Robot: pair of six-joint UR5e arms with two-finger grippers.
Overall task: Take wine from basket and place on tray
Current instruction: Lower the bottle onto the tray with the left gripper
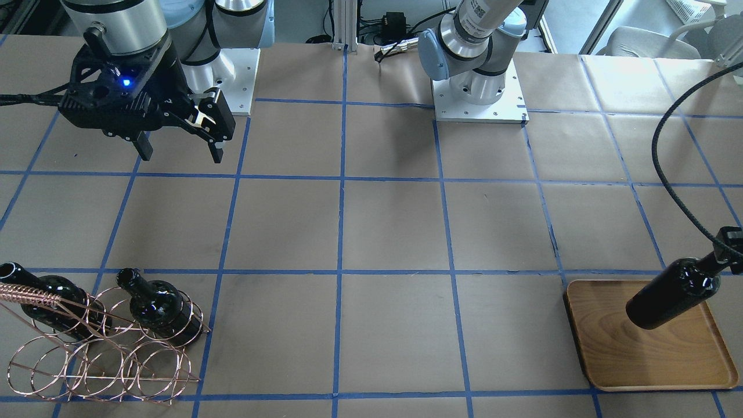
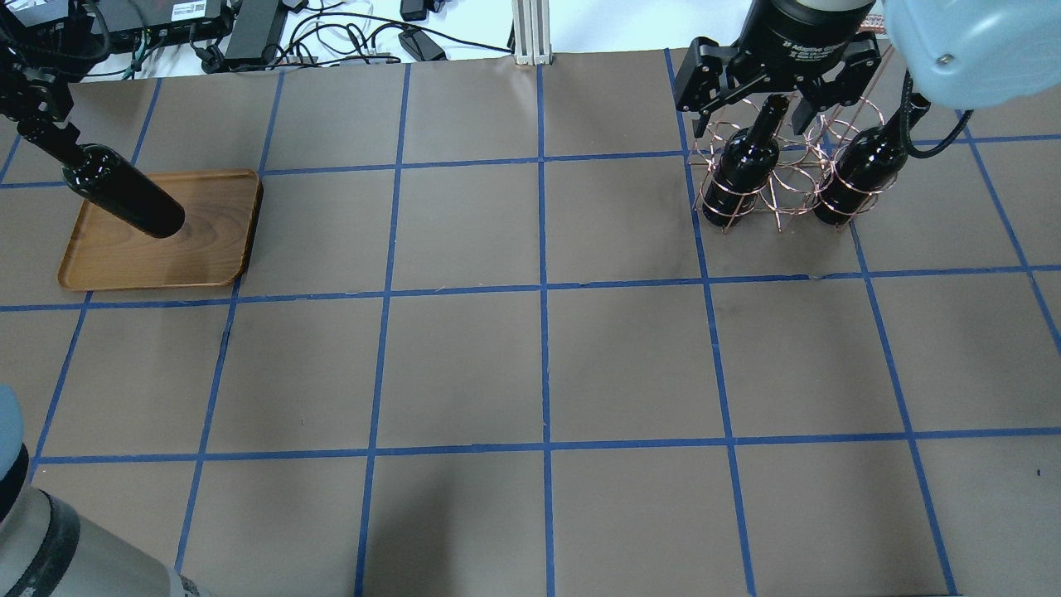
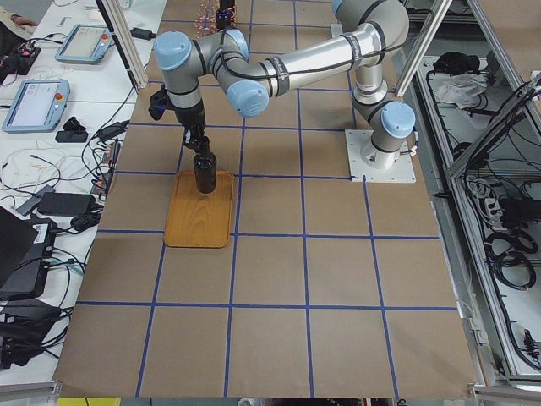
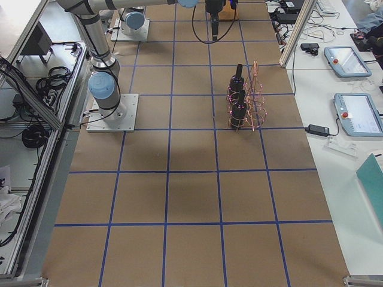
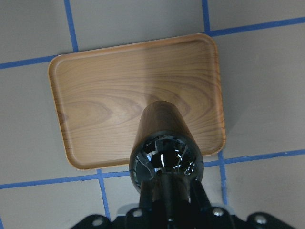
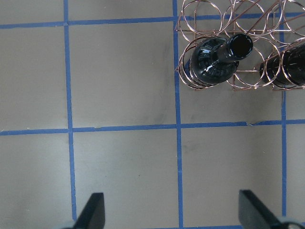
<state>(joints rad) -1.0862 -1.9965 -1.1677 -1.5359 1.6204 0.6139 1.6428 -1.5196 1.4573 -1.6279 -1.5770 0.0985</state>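
My left gripper (image 1: 730, 244) is shut on the neck of a near-black wine bottle (image 1: 673, 293) and holds it over the wooden tray (image 1: 650, 360). I cannot tell if its base touches the tray. The left wrist view shows the bottle (image 5: 164, 143) over the tray (image 5: 109, 95). Two more bottles (image 2: 742, 170) (image 2: 862, 170) stand in the copper wire basket (image 2: 779, 195). My right gripper (image 1: 180, 152) is open and empty, high above the table beside the basket (image 1: 98, 363). Its wrist view shows the basket (image 6: 228, 28) and two bottles (image 6: 214, 64) ahead of the open fingers (image 6: 93, 212).
Brown paper with a blue tape grid covers the table (image 2: 539, 373). The two arm bases (image 1: 479, 87) stand at the robot's side. A black cable (image 1: 667, 157) loops above the tray. Tablets and cables lie on side benches (image 4: 353, 89).
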